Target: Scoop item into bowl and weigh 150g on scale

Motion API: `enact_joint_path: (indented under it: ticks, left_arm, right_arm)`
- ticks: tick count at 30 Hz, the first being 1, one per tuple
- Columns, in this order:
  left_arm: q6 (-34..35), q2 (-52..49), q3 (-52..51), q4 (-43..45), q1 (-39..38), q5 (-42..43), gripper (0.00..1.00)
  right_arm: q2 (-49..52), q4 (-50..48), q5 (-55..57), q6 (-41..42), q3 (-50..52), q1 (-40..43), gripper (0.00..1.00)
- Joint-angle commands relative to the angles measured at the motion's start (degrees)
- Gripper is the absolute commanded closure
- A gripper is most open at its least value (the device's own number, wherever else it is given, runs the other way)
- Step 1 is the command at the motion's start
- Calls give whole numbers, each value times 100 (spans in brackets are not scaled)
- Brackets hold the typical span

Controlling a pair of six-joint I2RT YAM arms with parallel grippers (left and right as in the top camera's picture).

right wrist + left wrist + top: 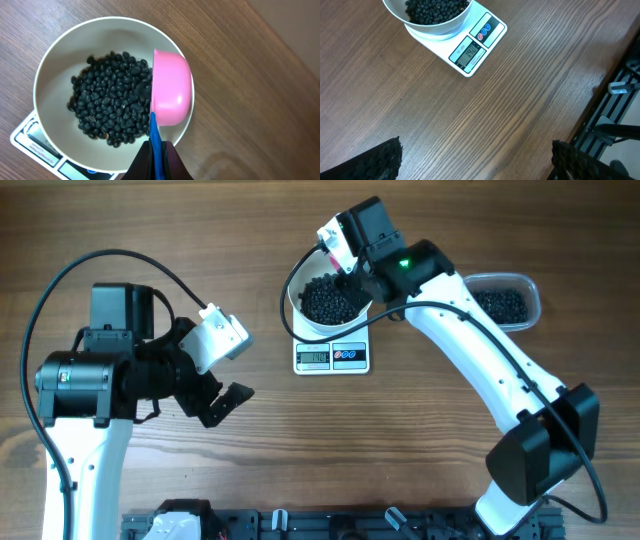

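The scale [476, 44] shows what looks like 140.

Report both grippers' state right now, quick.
Left gripper: open, holding nothing.
Right gripper: shut on the handle of the pink scoop, which is over the bowl.

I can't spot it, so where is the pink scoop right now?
Right wrist view: the small pink plastic scoop hangs over the rim of the round white bowl of black beans, gripped by the right pincer.
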State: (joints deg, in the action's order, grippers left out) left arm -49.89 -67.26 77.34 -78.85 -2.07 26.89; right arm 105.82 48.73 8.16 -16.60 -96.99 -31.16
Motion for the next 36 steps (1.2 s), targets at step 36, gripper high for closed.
enact_joint_path:
  ticks: [36]
  left_arm:
    - [-90, 52, 90, 13, 48, 50, 0]
  right_arm:
    - [-1351, 1484, -1486, 1513, -647, 2352, 96]
